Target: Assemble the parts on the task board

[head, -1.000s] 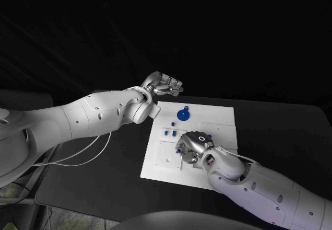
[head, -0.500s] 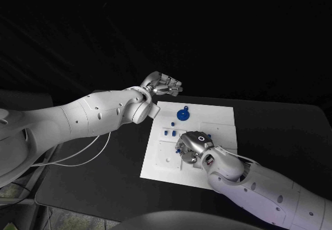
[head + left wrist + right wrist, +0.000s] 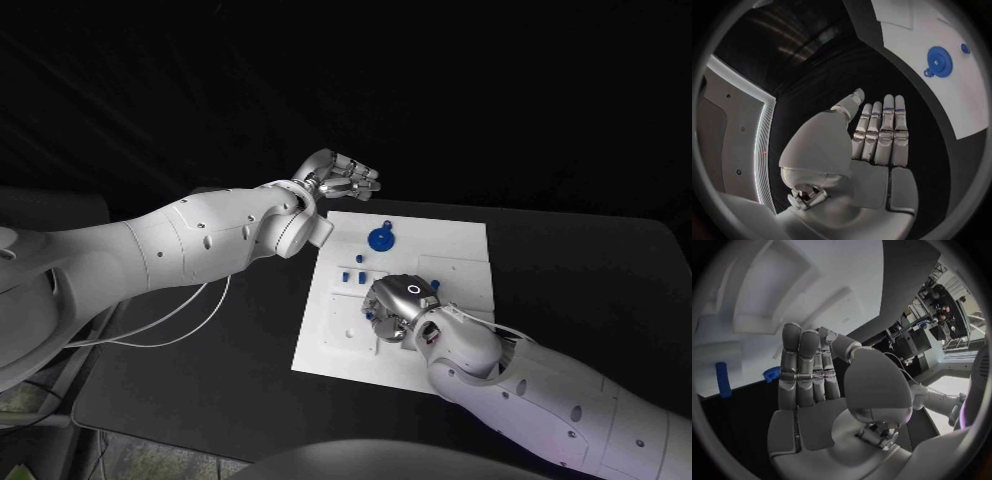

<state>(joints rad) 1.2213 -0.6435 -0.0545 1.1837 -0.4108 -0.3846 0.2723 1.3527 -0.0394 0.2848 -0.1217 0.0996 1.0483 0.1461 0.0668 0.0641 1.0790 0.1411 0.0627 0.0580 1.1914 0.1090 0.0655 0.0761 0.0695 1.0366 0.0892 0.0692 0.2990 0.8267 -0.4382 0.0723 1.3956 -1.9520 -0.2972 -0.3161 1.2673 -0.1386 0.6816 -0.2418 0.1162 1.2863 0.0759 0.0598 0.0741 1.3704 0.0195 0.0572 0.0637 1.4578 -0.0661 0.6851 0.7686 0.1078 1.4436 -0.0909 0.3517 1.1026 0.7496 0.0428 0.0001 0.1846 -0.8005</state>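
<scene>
Flat white rectangular board point(image 3: 433, 262) lies mid-desk, carrying a toothed blue gear point(image 3: 382, 239) and small blue pegs point(image 3: 353, 277). Right hand point(image 3: 401, 306) hovers over its centre, fingers closed, grasping a small blue peg. Left hand point(image 3: 339, 178), fingers released, hangs off the far corner. Matte black desk point(image 3: 577, 270).

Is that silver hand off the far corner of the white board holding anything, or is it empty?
Empty. The left hand holds nothing; its fingers lie straight, side by side.
</scene>
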